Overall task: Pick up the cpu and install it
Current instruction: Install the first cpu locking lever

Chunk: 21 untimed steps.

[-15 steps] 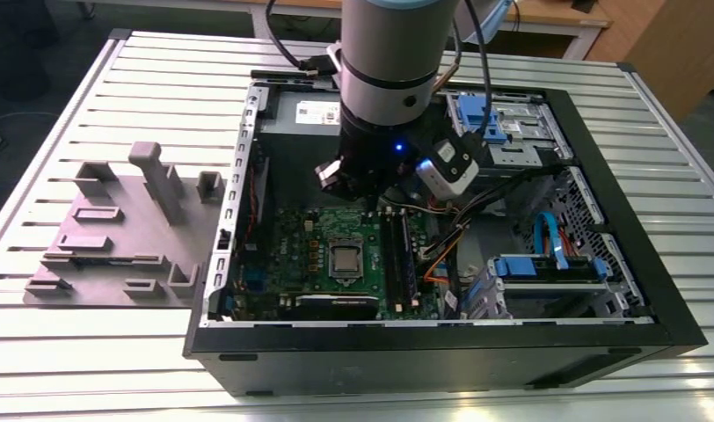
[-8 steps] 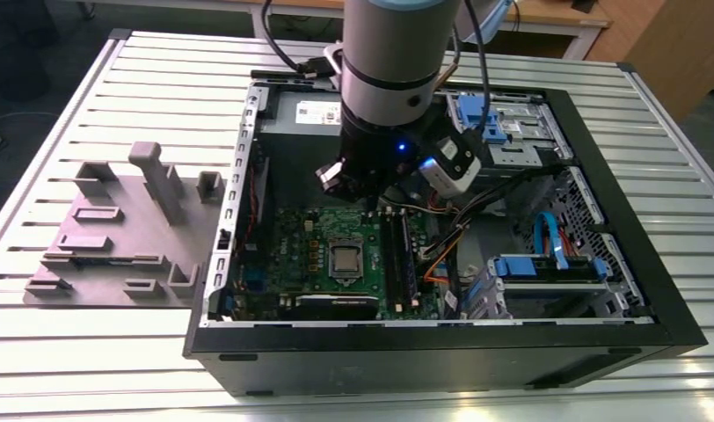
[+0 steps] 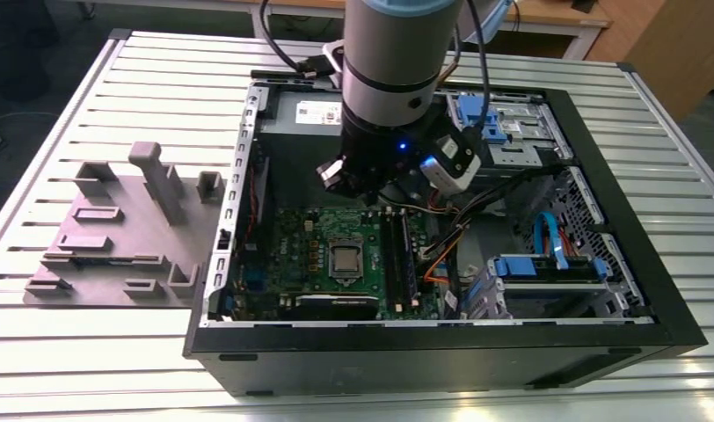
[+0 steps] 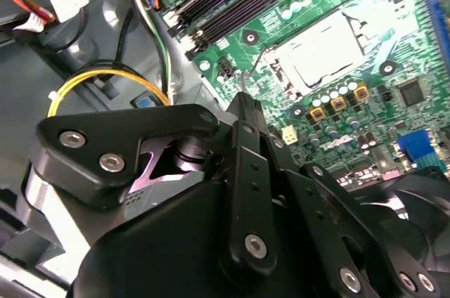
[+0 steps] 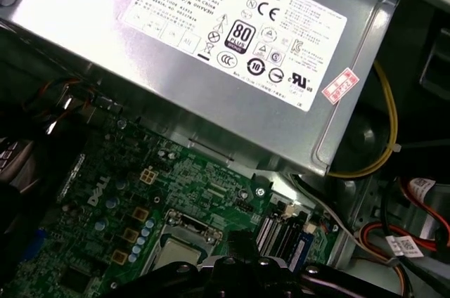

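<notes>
The arm (image 3: 387, 79) hangs inside the open case (image 3: 451, 356), its jaws poised above the top edge of the motherboard (image 3: 296, 236), and they are closed. Nothing shows between them. The cpu (image 3: 346, 260) lies flat in the socket, a silvery square mid-board; the second wrist view has it (image 4: 325, 48) bright under the light, well apart from the tool tip. The grey tray (image 3: 111, 237) sits on the surface (image 3: 99, 360) beside the case with no chip visible on it. My read: the chip looks to be in its seat, so this is either the approach to lift it or the pull-back after placing. Any drop from here calls for sliding over the socket, squaring to the chip's edges, and dodging the cables (image 3: 445, 242).
</notes>
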### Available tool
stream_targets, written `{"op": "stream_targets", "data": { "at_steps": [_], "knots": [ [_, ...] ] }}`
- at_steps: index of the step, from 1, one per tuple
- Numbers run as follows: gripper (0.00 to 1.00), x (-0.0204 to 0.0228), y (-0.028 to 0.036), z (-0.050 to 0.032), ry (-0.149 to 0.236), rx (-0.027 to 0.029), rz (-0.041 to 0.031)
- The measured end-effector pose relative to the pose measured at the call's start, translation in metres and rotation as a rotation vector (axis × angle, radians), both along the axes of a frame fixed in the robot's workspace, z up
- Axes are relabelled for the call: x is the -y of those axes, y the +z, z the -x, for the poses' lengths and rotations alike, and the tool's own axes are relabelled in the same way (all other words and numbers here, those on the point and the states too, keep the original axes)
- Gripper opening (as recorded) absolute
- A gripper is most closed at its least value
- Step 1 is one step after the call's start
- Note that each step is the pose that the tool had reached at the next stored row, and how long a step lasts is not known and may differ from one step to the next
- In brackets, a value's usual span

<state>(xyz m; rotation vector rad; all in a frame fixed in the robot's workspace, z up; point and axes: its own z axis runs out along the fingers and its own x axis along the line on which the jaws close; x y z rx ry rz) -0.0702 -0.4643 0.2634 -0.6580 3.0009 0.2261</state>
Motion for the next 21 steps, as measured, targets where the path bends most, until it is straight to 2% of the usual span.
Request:
{"op": "stream_targets", "data": {
  "at_steps": [1,4,7,9,16,21],
  "knots": [
    [0.1,-0.0001,0.0,-0.0002,0.001,0.0001,-0.0021],
    [0.1,-0.0005,-0.0005,-0.0007,0.012,0.0002,-0.0027],
    [0.1,-0.0005,-0.0009,-0.0008,0.044,0.0003,-0.004],
    [0.1,-0.0006,-0.001,-0.0015,0.057,0.0006,-0.0107],
    [0.1,-0.0005,-0.0012,-0.0017,0.058,0.0006,-0.0121],
    [0.1,-0.0005,-0.003,-0.0075,0.058,0.0005,-0.0122]
  ]
}}
